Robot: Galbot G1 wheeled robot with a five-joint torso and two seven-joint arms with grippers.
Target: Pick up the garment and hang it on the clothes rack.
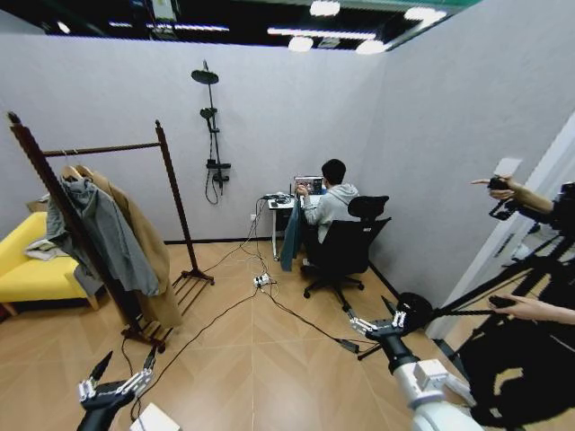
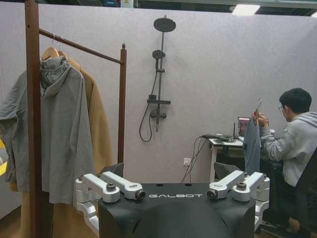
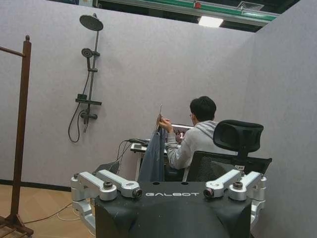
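You have both arms low in front of the robot, each claw spread open and holding nothing. The left gripper (image 1: 121, 364) sits at the bottom left of the head view, its fingers splayed above the wood floor (image 1: 260, 359). The right gripper (image 1: 382, 321) reaches forward on the right, fingers apart, close to the base of the office chair (image 1: 346, 247).

The garment (image 1: 290, 235) hangs down in a long dark teal strip beside the desk (image 1: 280, 203) against the far wall, held up at its top by the hand (image 1: 303, 190) of the seated person. In the right wrist view the garment (image 3: 153, 156) drops from that raised hand past the edge of the desk; in the left wrist view you see it (image 2: 251, 148) at the desk's near corner, well apart from both claws.

The clothes rack (image 1: 117, 233) stands to the left, its slatted base on the floor and its top rail running between two knob-topped posts. A grey hooded jacket (image 1: 103, 235) and a long tan coat (image 1: 148, 256) hang from the rail, the grey one in front of the tan one. A yellow sofa (image 1: 27, 269) sits behind the rack at the left wall, and a cable (image 1: 269, 301) trails across the floor from the desk toward the robot
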